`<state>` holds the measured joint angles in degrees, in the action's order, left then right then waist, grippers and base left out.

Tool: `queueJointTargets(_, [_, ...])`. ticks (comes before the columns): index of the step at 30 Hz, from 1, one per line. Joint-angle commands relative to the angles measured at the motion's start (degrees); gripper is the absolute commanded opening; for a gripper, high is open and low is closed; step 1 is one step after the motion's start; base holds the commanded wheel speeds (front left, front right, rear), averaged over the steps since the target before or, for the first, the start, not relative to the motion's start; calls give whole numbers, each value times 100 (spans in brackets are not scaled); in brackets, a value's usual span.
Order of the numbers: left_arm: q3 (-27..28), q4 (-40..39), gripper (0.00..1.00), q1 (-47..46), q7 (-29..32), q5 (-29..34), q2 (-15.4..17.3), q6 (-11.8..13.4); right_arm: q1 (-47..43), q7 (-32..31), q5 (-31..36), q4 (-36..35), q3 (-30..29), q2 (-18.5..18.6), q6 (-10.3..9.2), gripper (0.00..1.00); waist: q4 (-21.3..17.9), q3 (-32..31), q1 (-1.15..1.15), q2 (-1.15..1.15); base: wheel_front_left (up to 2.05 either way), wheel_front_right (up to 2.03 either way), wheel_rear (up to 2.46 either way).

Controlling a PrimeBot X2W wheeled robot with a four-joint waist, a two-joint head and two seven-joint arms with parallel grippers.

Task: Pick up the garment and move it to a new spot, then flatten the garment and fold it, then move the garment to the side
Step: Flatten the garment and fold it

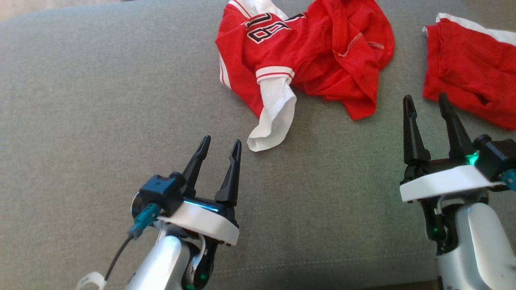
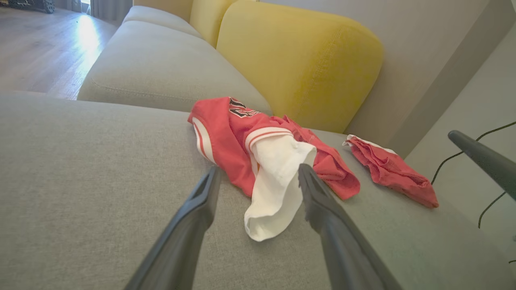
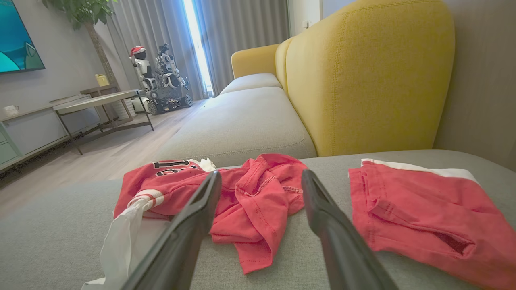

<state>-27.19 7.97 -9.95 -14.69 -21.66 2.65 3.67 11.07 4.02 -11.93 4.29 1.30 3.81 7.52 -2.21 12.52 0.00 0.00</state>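
Observation:
A crumpled red jersey with white sleeves and black numbers, the garment [image 1: 306, 52], lies at the far middle of the grey sofa seat [image 1: 100, 100]; one white sleeve [image 1: 274, 117] trails toward me. In the wrist views the garment [image 2: 266, 153] [image 3: 246, 197] sits just beyond the fingers. My left gripper [image 1: 221, 144] hovers open a short way left of the sleeve's end, holding nothing. Near the right edge my right gripper [image 1: 426, 100] stands open and empty, between the jersey and a second red piece.
A second red garment with a white edge [image 1: 471, 68] [image 3: 423, 209] lies flat at the far right. Yellow back cushions [image 2: 298, 60] [image 3: 363, 76] rise behind the seat. A low table and another robot [image 3: 157, 76] stand across the room on the wooden floor.

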Motion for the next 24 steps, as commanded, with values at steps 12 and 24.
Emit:
queueJointTargets(12, [-305,1245,100,-955,-31,16,22,-35,210,-84,41,-412,228,-90,-3,100,-357,259,0,0,0,0,0])
queueJointTargets(24, [-583,2379,100,-1530,-31,-126,22,403,277,-64,-169,-481,331,-92,-3,100,-598,399,0,0,0,0,0])
